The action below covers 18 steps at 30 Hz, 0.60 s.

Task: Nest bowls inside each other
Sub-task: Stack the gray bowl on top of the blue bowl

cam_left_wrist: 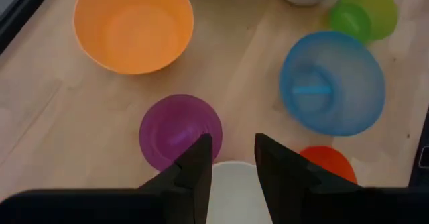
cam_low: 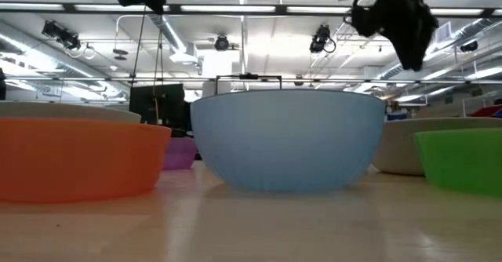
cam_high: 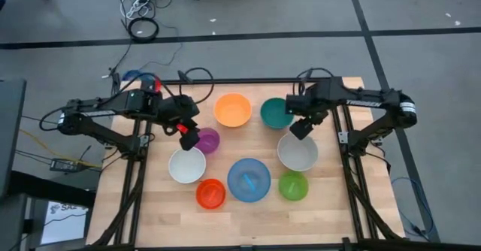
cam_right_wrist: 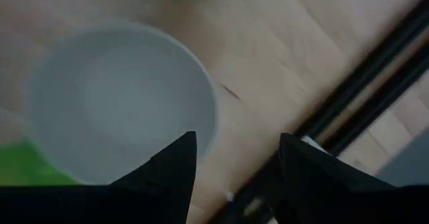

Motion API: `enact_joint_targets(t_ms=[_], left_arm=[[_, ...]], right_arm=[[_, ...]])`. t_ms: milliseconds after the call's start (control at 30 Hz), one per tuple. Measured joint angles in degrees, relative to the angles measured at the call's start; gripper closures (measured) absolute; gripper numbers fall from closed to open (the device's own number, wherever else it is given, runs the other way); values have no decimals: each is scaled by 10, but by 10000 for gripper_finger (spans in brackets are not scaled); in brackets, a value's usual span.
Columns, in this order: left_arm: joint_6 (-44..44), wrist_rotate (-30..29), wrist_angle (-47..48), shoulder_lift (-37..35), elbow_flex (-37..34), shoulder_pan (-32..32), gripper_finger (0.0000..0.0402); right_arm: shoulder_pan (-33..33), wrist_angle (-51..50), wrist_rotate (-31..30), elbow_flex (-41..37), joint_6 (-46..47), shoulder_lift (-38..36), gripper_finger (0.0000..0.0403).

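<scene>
Eight bowls sit apart mid-frame on the wooden table (cam_high: 240, 213). The left gripper (cam_high: 186, 137), fingers spread, hangs over the purple bowl (cam_high: 207, 140). The right gripper (cam_high: 301, 128), spread wide, hangs over the grey bowl (cam_high: 297, 153).

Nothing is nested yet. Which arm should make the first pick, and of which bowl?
Right, probably. The left gripper hangs with jaws open right above the small purple bowl, beside the white bowl that could take it. But the right gripper hovers lower, at the large grey bowl's rim.
</scene>
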<state>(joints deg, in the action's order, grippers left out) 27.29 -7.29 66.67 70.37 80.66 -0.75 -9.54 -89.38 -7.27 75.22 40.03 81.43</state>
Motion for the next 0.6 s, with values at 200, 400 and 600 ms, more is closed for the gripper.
enact_joint_targets(t_ms=[200,400,600], left_arm=[[4,0,-34,-3,0,0,280],[4,-1,-71,-3,0,0,280],[8,-6,-95,-3,0,0,280]], right_arm=[[6,50,24,-90,-7,0,204],[13,131,37,-156,-2,0,206],[13,183,50,-212,2,0,207]])
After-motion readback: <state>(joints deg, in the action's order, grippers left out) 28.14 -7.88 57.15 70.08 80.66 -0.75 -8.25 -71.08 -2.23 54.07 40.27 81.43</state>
